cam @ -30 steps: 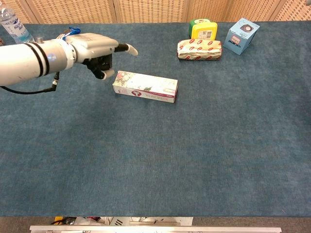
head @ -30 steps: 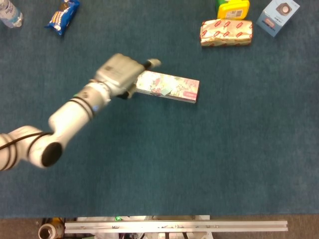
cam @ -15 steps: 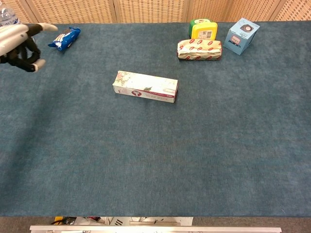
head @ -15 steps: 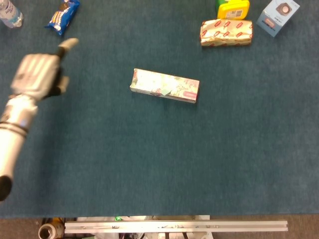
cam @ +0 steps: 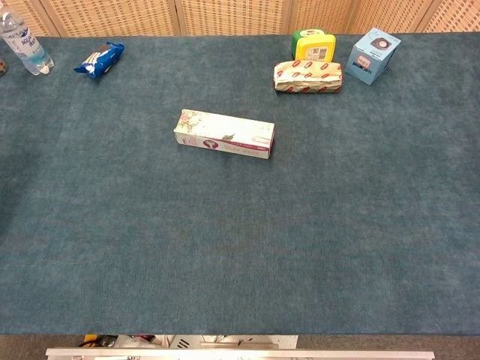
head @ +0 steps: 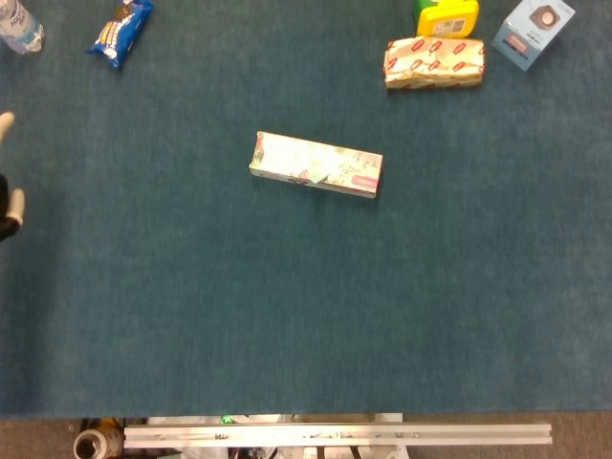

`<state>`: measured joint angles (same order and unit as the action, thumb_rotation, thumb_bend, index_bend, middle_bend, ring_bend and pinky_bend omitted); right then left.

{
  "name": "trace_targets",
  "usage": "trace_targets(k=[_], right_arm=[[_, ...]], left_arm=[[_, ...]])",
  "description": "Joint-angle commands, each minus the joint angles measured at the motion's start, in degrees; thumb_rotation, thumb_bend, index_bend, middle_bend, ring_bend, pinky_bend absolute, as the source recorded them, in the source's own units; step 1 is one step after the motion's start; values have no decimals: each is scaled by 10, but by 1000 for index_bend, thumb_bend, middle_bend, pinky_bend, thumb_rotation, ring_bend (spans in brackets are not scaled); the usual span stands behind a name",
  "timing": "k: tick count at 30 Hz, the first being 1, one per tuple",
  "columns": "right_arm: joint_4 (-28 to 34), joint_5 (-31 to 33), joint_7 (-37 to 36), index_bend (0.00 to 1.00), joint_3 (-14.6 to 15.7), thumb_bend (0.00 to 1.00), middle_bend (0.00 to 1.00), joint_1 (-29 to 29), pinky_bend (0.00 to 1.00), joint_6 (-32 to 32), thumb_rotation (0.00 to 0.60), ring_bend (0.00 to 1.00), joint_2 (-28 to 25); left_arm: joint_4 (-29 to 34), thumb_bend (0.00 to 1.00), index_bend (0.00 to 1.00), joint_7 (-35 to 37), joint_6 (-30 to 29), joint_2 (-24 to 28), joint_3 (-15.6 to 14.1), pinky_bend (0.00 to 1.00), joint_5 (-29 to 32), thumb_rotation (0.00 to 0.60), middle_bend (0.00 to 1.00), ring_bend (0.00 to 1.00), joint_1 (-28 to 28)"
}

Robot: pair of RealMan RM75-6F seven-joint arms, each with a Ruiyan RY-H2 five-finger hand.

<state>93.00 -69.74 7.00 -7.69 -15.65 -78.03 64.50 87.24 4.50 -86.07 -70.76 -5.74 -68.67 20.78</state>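
My left hand shows only as a sliver at the left edge of the head view, a pale fingertip above and a dark bit below it; so little of it is in the picture that I cannot tell how far open it is, though nothing shows in its grasp. It hangs over bare blue cloth, well apart from everything on the table. My right hand is out of both views. To the right of my left hand is the flowered box, which lies flat near the middle of the cloth, long side running left to right and tilted a little, its right end slightly nearer to me; the chest view shows the box the same way, alone, with nothing touching it. Up in the far left corner stands a water bottle, upright, and just to its right lies a blue snack packet, apart from the bottle. At the far right side a wrapped packet with red marks lies flat, and right behind it stands a yellow and green tub; whether the two touch I cannot tell. Beside them to the right sits a light blue carton, turned cornerwise.
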Motion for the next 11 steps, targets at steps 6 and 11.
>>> trace_targets(k=[6,11], right_arm=[[14,-29,-2,408,9,10,506,22,620,-25,600,484,2],[21,-32,6,408,10,10,506,35,620,-39,600,483,3]], left_arm=[[2,436,88,3,-23,0,13,422,-55,600,382,401,-32],[11,436,88,-7,-18,0,25,418,-75,600,382,401,-39]])
